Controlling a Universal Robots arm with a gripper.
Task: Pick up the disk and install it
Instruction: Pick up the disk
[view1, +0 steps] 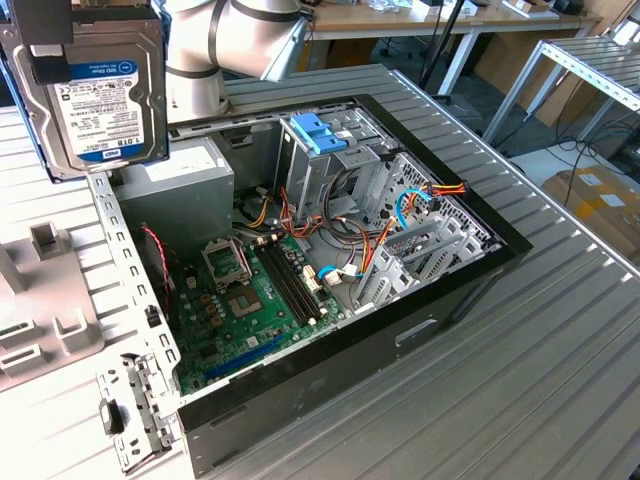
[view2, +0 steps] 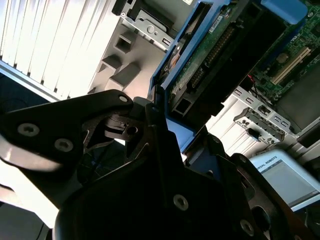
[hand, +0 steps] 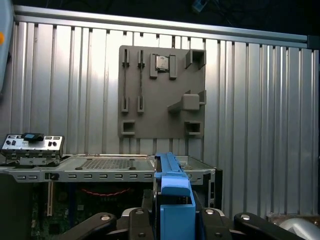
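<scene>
The disk (view1: 105, 100), a dark drive with a white label under a blue band, hangs in the air at the exterior view's upper left, above the open computer case (view1: 450, 300). My gripper (view1: 55, 50) is shut on its upper edge. In the first wrist view the disk's blue side rail (hand: 172, 195) stands edge-on between my black fingers (hand: 135, 220), with my gripper (hand: 172, 222) closed around it. The second wrist view shows the disk's green circuit-board underside (view2: 210, 55) held by my gripper (view2: 162, 125).
Inside the case are a drive cage with a light-blue latch piece (view1: 320, 130), a grey power supply (view1: 175, 185), a green motherboard (view1: 250, 300) and loose cables. A grey fixture plate (hand: 160, 90) lies on the ribbed metal table (view1: 560, 380) beside the case.
</scene>
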